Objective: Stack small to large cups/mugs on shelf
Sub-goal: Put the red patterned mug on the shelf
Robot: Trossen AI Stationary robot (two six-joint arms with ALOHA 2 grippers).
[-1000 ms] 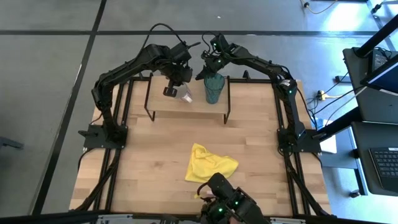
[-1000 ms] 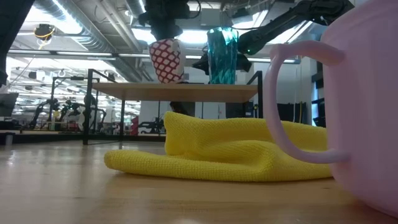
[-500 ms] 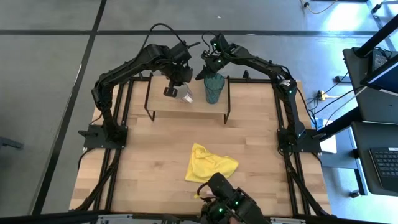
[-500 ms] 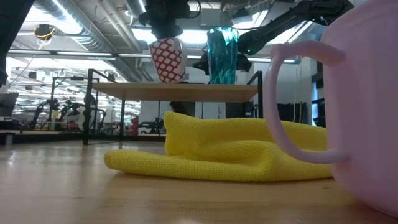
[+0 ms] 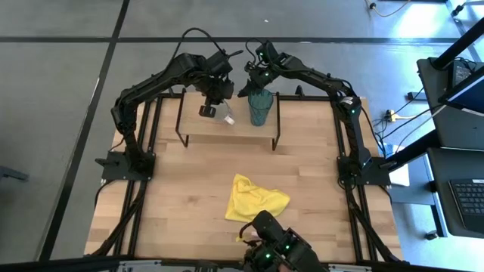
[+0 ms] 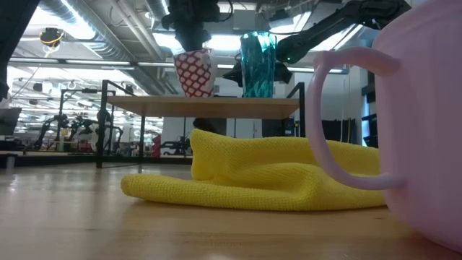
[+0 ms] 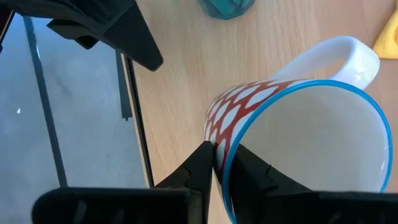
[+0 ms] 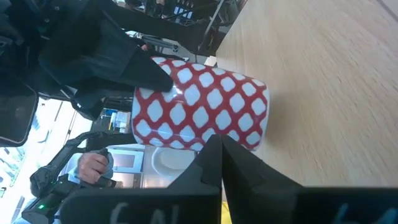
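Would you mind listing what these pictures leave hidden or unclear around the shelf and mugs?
- High view: white patterned mug mostly covered by left gripper.
- Low view: pink mug cut off by the picture's edge; its rim and base unseen.
- Left wrist view: teal tumbler cropped to its base.
- Shelf top unseen from the low view.

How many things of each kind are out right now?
Mugs: 2, red-patterned mug on the shelf, pink mug on the table.
Tumblers: 1, teal tumbler on the shelf.
Cloths: 1, yellow cloth.
Shelves: 1.
Total: 5.
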